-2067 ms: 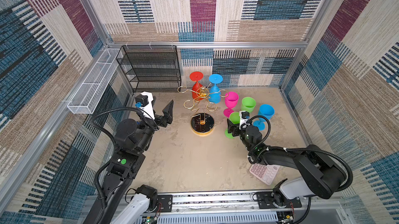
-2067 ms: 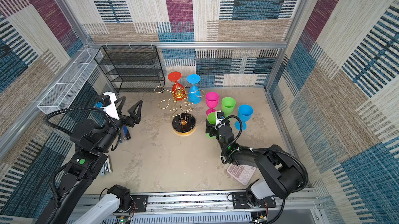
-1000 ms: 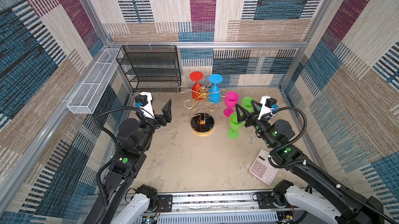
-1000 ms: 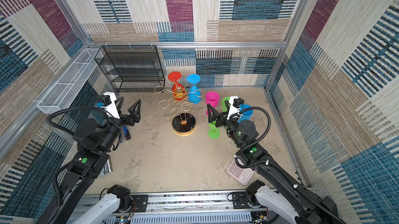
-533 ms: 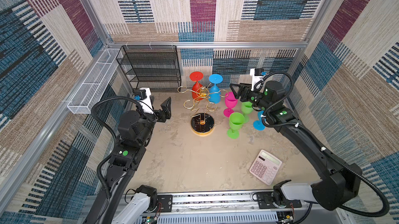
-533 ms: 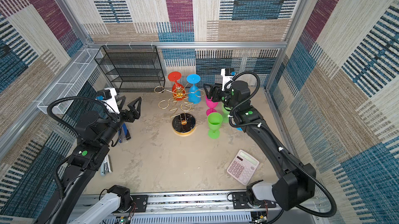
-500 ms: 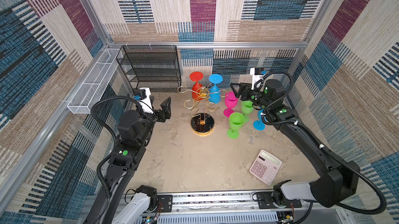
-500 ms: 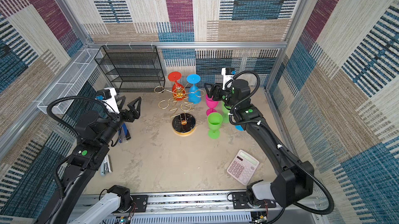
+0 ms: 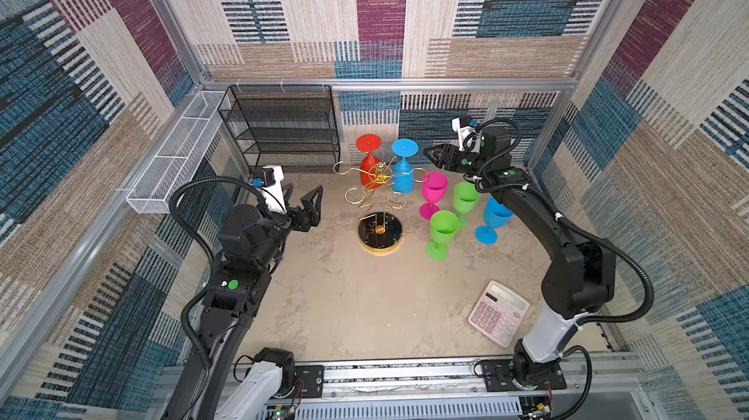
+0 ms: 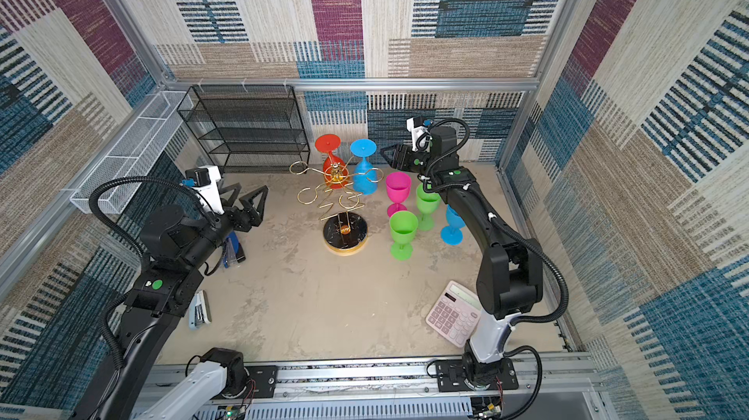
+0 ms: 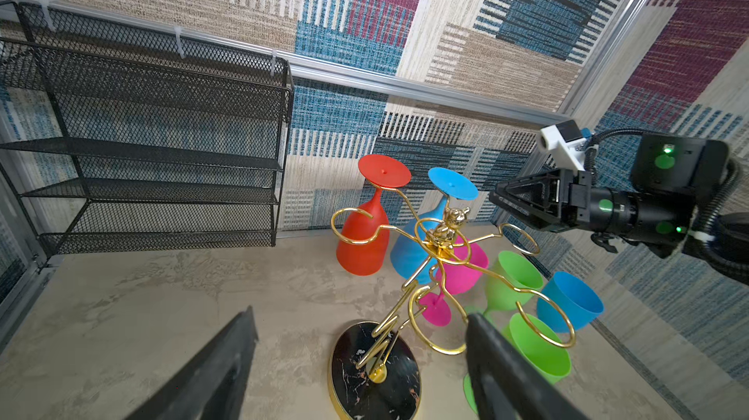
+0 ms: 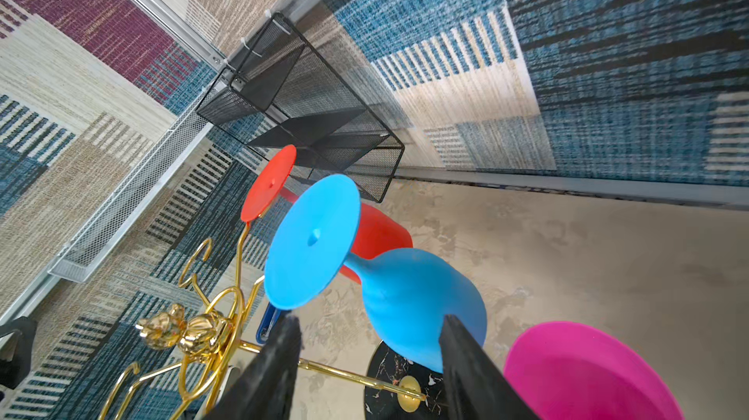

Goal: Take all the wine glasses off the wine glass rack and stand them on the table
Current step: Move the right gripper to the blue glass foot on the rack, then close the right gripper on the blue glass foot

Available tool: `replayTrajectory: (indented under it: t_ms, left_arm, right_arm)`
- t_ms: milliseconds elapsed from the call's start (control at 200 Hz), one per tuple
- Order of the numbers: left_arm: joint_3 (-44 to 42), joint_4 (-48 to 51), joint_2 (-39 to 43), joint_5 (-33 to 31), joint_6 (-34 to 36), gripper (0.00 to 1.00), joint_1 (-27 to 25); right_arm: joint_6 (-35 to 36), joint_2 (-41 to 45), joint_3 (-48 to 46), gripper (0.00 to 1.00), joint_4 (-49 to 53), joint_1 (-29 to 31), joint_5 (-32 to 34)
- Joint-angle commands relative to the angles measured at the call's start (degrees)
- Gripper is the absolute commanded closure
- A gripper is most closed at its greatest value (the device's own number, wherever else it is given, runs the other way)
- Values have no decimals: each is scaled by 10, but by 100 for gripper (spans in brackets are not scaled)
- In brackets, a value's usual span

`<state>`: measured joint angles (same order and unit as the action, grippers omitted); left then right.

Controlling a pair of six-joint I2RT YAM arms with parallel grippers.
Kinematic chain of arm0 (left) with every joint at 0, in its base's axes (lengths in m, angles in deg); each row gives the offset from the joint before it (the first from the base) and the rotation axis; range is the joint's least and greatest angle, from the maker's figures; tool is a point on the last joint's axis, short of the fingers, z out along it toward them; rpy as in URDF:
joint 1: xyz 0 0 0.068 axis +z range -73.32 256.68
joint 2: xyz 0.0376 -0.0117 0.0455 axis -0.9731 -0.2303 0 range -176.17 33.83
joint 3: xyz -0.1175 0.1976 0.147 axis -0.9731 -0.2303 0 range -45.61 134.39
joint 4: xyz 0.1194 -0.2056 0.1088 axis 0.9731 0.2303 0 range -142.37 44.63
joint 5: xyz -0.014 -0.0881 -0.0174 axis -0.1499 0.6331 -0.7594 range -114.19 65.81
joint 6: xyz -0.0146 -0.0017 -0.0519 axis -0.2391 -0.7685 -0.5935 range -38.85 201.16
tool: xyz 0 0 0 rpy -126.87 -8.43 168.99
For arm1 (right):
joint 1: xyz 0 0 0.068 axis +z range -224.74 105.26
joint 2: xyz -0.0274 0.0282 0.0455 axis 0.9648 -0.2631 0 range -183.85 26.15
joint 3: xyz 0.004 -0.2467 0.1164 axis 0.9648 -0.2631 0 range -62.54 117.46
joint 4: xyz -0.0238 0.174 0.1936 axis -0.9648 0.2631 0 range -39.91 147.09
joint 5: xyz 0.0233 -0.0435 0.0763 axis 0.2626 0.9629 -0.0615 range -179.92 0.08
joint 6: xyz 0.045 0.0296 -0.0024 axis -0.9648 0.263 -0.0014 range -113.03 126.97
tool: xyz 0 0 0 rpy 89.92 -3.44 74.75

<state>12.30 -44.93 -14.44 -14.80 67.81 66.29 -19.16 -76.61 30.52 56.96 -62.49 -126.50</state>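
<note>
Hanging inverted on the rack [image 9: 380, 175], the blue glass [image 9: 403, 181] sat just before the parted, empty right pincer [image 9: 426, 153]; the left pincer [image 9: 304, 190] was released.

A black mesh shelf unit [image 9: 283, 130] stands against the back wall, well beyond the left gripper's fingers [image 9: 312, 199] and off to one side of the right gripper's fingers [image 9: 435, 153]. A white mesh wire basket [image 9: 174, 158] hangs on the side wall, outward of the left fingers. A pink calculator [image 9: 498, 312] lies flat on the floor, much nearer the robot's bases than the right fingers. A pale stapler [image 10: 198, 312] lies much nearer the robot's bases than the left fingers, and a dark blue thing [image 10: 233, 250], partly hidden, lies below them.
</note>
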Motion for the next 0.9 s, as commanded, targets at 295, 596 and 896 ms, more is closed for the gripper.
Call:
replayTrajectory:
  t_ms: [295, 596, 896]
  left_arm:
    - [-10, -9, 5, 21, -7, 18, 6]
    - [-14, -12, 9, 25, -8, 18, 8]
    - [-16, -10, 15, 27, -6, 18, 9]
  right_arm:
    - [-51, -34, 23, 47, -46, 1, -79]
    - [-67, -38, 26, 51, -64, 5, -86]
    - [-55, -63, 68, 57, -34, 22, -77]
